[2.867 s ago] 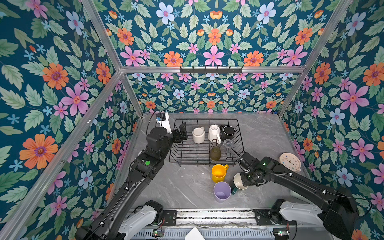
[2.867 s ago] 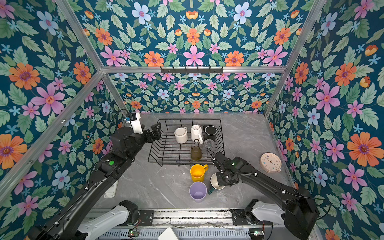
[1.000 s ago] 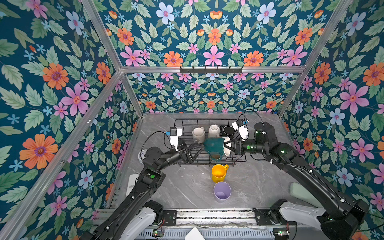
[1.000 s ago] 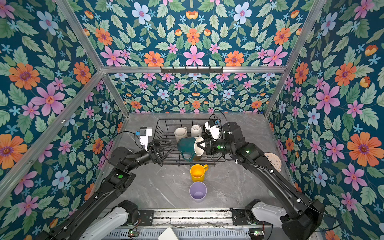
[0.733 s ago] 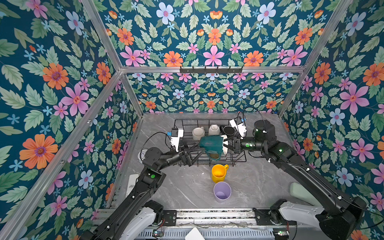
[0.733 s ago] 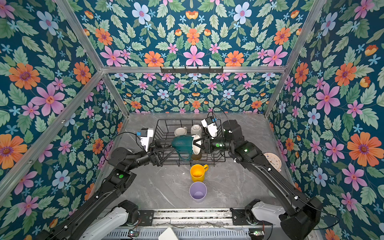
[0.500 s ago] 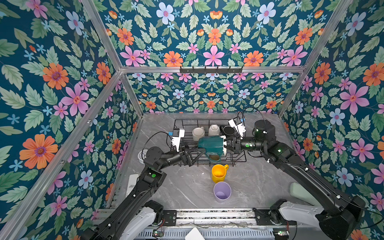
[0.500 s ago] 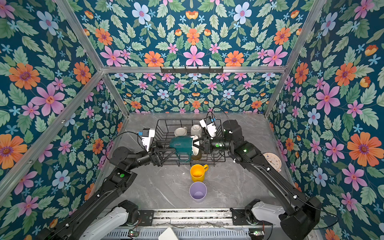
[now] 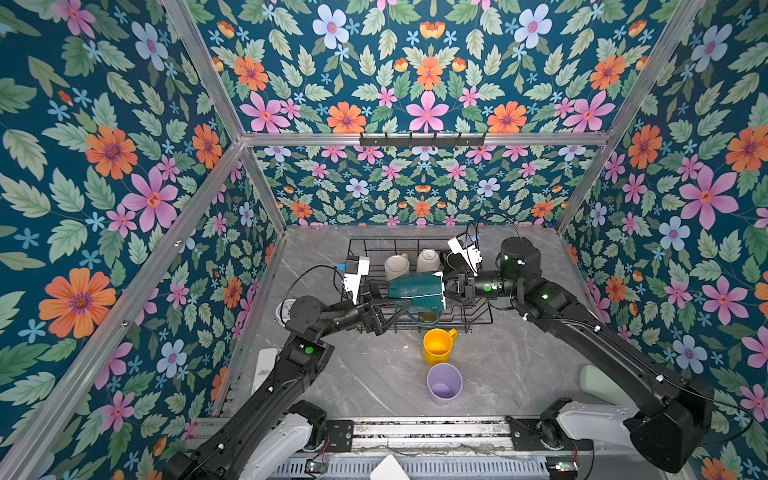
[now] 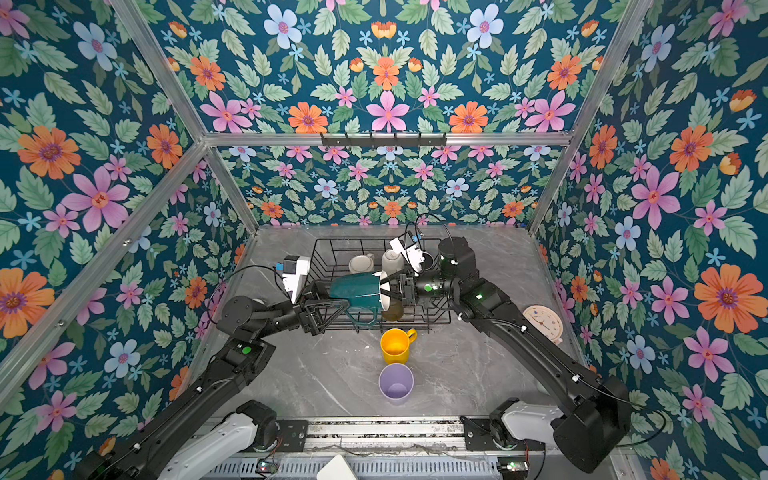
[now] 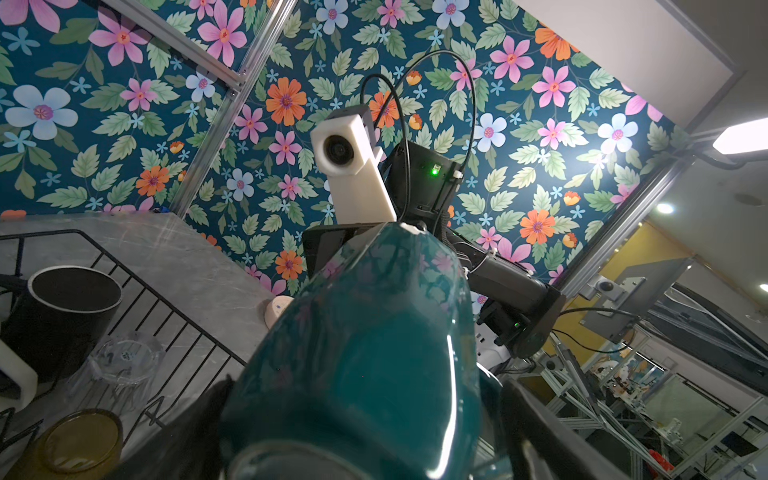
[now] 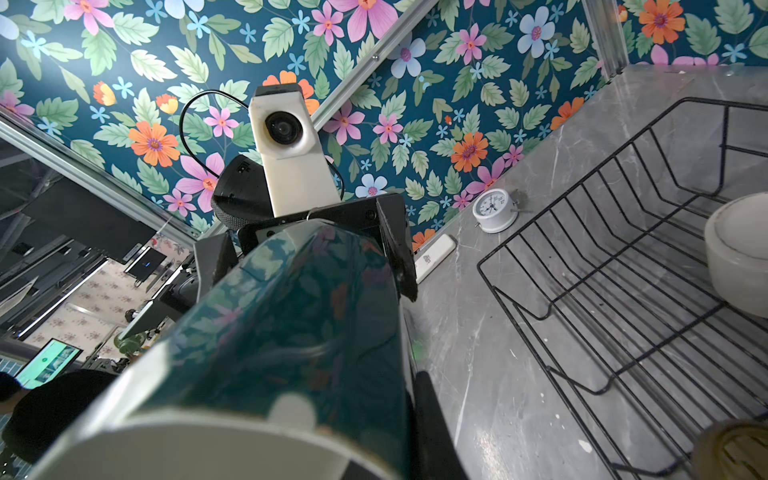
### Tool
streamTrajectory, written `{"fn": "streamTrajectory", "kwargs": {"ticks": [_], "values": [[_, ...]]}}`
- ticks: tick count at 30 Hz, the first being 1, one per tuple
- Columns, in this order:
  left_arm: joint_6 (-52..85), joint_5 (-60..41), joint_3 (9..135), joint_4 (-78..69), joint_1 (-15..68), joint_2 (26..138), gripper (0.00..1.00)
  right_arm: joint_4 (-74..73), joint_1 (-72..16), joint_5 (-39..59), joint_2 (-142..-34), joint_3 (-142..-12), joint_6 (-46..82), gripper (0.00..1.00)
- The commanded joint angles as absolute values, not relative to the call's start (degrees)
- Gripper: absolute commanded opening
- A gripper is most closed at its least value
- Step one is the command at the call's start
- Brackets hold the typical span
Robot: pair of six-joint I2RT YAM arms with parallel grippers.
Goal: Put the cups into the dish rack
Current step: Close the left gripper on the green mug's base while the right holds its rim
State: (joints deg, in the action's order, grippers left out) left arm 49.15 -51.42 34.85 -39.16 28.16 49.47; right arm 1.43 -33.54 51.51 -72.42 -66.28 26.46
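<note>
Five cups sit in the dish rack (image 9: pixel 399 240): a white mug (image 9: pixel 397 267), a second pale mug (image 9: pixel 428 259), a black mug (image 11: pixel 62 307), a clear glass (image 11: pixel 120 361) and an amber glass (image 11: pixel 79 440). The yellow mug (image 9: pixel 436 345) and lilac tumbler (image 9: pixel 444 384) wait on the tabletop (image 9: pixel 365 374) near the rack. The teal mug (image 9: pixel 415 291) hangs on its side over the rack's near half. Both arms reach in level from opposite sides. The right pincer (image 9: pixel 446 287) is clamped on its rim, while the left pincer (image 9: pixel 392 296) stands wide apart around its base, contact unclear.
</note>
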Motion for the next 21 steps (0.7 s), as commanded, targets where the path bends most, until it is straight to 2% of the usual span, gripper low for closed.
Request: {"fn": "streamTrajectory", "kwargs": {"ticks": [1,21], "values": [[49.79,-52.92,34.91,-42.36,28.15,49.74,0.99,-3.69,-34.38,53.64,-73.26,-67.27,26.23,0.0],[52.68,-56.14,33.66,-47.7,28.26,49.04,0.96,-3.63,-38.06,54.73,-79.96,-71.81,23.96,0.0]]}}
